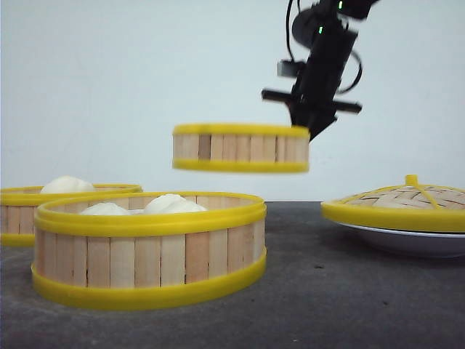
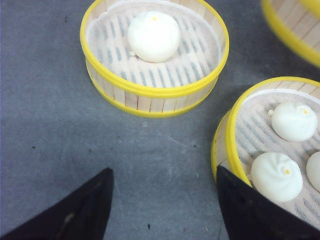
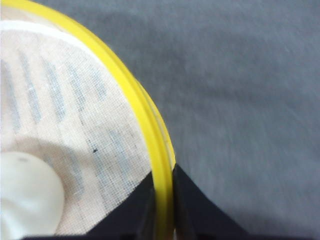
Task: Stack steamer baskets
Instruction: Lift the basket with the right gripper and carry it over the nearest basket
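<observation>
Three yellow-rimmed steamer baskets with wood-slat walls show. One basket [image 1: 241, 147] hangs in the air, my right gripper [image 1: 311, 123] shut on its rim [image 3: 150, 135]; a white cloth liner and a bun [image 3: 27, 197] lie inside it. A second basket [image 1: 149, 247] with buns stands near the table front, also seen at the side of the left wrist view [image 2: 280, 145]. The third basket [image 1: 29, 203] with one bun [image 2: 153, 36] sits at far left. My left gripper [image 2: 162, 200] is open above bare table, one finger beside the second basket's rim.
A woven domed lid [image 1: 407, 200] with a yellow rim rests on a white plate [image 1: 407, 240] at the right. The table surface [image 1: 327, 298] is dark grey. A plain white wall stands behind.
</observation>
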